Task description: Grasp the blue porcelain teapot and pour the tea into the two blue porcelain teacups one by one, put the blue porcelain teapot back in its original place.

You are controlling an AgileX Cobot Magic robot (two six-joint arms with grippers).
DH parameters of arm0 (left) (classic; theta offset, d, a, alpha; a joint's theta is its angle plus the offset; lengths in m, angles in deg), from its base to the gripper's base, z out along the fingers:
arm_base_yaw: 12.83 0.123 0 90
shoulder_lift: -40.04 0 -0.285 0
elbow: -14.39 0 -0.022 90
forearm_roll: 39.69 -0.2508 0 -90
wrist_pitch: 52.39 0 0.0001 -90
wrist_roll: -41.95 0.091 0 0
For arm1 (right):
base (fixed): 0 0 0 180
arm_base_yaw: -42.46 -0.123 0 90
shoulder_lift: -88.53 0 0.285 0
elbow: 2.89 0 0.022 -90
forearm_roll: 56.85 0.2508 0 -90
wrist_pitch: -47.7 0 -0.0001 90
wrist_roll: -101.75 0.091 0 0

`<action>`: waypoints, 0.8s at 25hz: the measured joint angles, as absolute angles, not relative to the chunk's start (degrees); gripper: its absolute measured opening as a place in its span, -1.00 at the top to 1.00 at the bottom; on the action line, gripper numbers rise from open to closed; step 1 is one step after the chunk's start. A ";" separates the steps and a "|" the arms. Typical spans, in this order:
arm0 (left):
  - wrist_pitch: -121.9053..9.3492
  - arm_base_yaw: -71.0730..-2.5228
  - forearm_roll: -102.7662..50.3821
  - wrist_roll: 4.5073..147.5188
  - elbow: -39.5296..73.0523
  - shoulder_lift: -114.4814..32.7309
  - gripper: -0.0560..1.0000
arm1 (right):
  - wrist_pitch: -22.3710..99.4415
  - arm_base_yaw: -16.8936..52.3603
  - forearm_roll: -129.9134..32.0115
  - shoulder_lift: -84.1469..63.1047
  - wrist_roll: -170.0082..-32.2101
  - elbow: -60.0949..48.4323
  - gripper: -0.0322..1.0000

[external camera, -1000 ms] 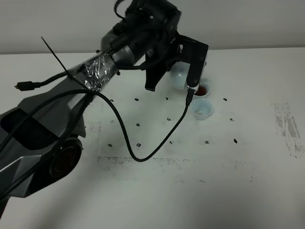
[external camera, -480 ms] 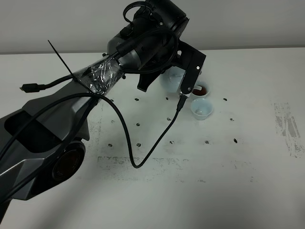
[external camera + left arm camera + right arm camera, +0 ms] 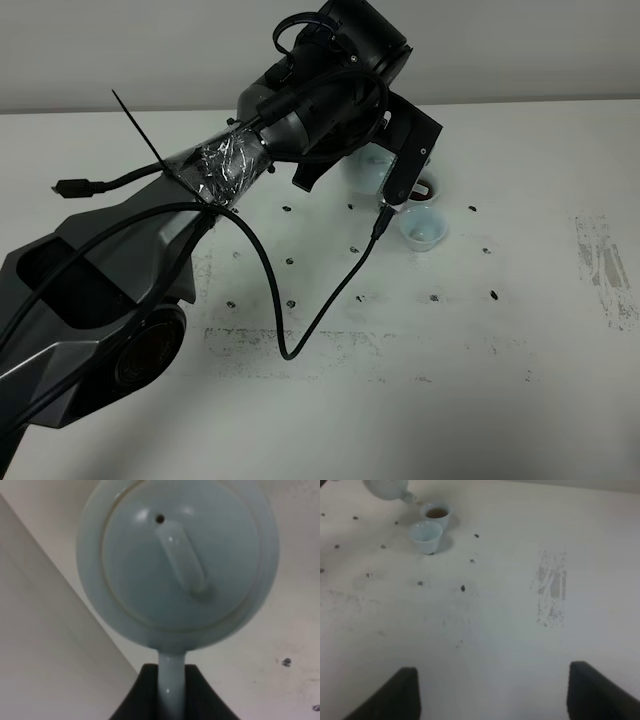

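The blue porcelain teapot point(image 3: 175, 565) fills the left wrist view from above, lid on. Its loop handle runs down between the black fingers of my left gripper point(image 3: 172, 700), which is shut on it. In the high view the teapot point(image 3: 367, 172) hangs under the left wrist, mostly hidden by the arm. Just right of it stand the two blue porcelain teacups. The far teacup point(image 3: 428, 189) point(image 3: 437, 513) holds reddish-brown tea. The near teacup point(image 3: 423, 230) point(image 3: 426, 536) looks empty. The teapot's spout point(image 3: 410, 497) ends beside the far cup. My right gripper point(image 3: 492, 675) is open above bare table, far from the cups.
The white table point(image 3: 520, 330) carries small dark marks and a scuffed grey patch point(image 3: 600, 265) at the right. A black cable point(image 3: 320, 310) loops down from the left wrist over the table. The big left arm point(image 3: 150, 260) covers the left side.
The left wrist has turned a little. The teapot has turned with it, still beside the far cup. Both cups stand where they were.
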State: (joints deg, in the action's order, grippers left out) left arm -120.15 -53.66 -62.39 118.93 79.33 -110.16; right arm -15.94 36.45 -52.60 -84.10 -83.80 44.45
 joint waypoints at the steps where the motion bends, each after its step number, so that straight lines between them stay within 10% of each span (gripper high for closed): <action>1: -120.15 -53.81 -62.81 118.92 79.33 -110.16 0.77 | -15.94 36.45 -52.60 -84.10 -83.80 44.45 -0.21; 20: -119.02 -57.50 -71.89 121.63 79.33 -112.25 0.77 | -15.94 36.45 -52.60 -84.10 -83.80 44.45 -0.21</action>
